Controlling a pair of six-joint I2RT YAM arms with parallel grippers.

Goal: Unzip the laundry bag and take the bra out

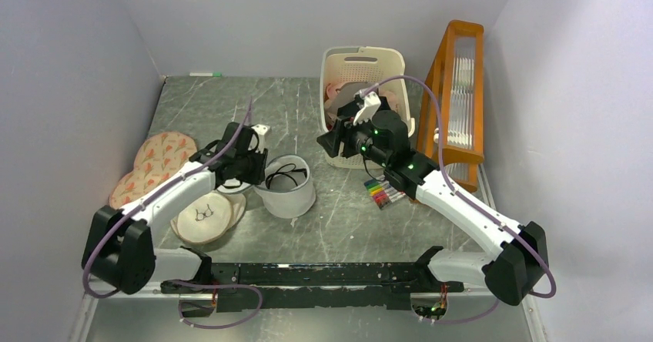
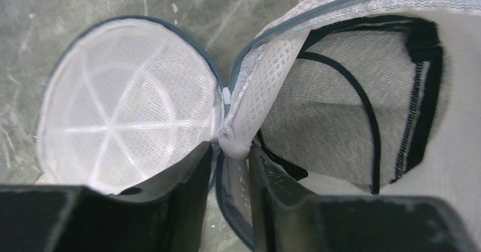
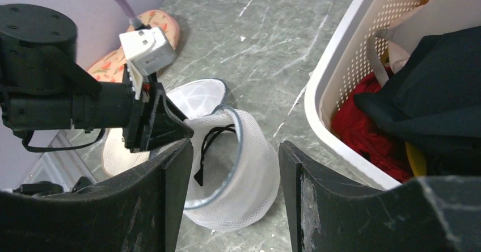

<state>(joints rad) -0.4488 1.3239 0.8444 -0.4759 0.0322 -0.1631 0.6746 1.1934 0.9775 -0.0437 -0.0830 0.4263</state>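
Observation:
The laundry bag [image 1: 296,199] stands open at mid-table, a white mesh drum with a dark zip rim. Its round lid [image 2: 125,116] lies flipped out to the left. Thin black straps of the bra [image 1: 285,176] lie inside it, also in the left wrist view [image 2: 368,110] and the right wrist view [image 3: 212,141]. My left gripper [image 1: 250,169] is shut on the bag's rim [image 2: 235,141] at the seam where the lid joins. My right gripper [image 1: 333,138] is open and empty, hanging above the table between the bag [image 3: 249,172] and the basket.
A cream slatted basket [image 1: 362,61] with red and dark clothes [image 3: 442,93] stands behind the right gripper. An orange rack [image 1: 458,88] leans at the right wall. Coloured markers [image 1: 383,194] lie right of the bag. Pink patterned pads [image 1: 158,157] and cream round pads [image 1: 202,217] lie left.

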